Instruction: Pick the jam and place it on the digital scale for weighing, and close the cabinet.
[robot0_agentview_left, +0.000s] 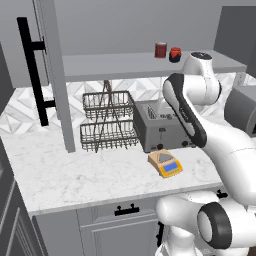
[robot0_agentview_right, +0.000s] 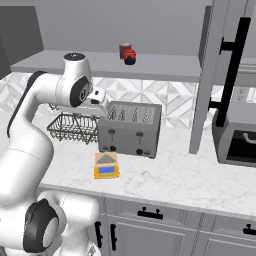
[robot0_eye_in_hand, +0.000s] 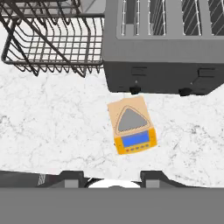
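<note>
Jam (robot0_agentview_left: 175, 54) sits on the open cabinet shelf (robot0_agentview_left: 125, 65), just beside a taller dark-red can (robot0_agentview_left: 160, 49). Scale (robot0_eye_in_hand: 132, 125) lies on the marble counter (robot0_eye_in_hand: 52, 127) in front of the toaster (robot0_eye_in_hand: 166, 48), plate bare. Gripper (robot0_eye_in_hand: 113, 177) looks down over the scale; finger tips stand apart with nothing between them.

Risks, as judged: the can stands close enough to be knocked or grabbed by mistake; the open cabinet door (robot0_agentview_left: 52, 75) may obstruct the arm's swing. No legible writing; the scale's blue display is unreadable.
</note>
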